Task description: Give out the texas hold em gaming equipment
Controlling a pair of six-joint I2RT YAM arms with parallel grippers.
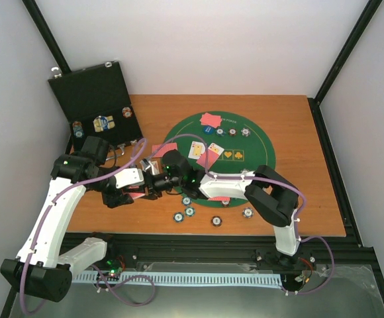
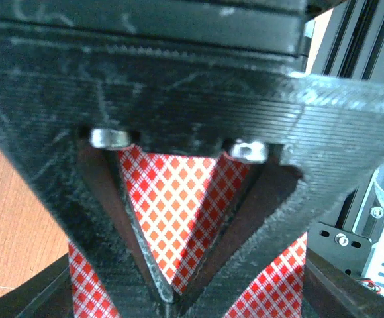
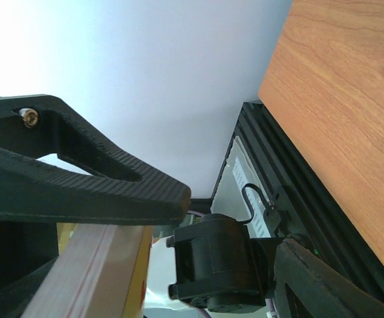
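At the far left an open black case (image 1: pixel 93 99) is seen, with chips (image 1: pixel 100 124) lying in it. Nearer, red-backed playing cards (image 2: pixel 172 199) are clamped between the widely set left fingers (image 2: pixel 251 218), over the tabletop (image 1: pixel 298 132). The right fingers (image 3: pixel 99 179) are met there. A pale-edged stack (image 3: pixel 89 265) is seen under one of them, but whether it is gripped cannot be told. Rightwards, further cards (image 1: pixel 211 120) are laid on the green mat (image 1: pixel 258 142), and poker chips (image 1: pixel 189 211) are scattered by its near edge.
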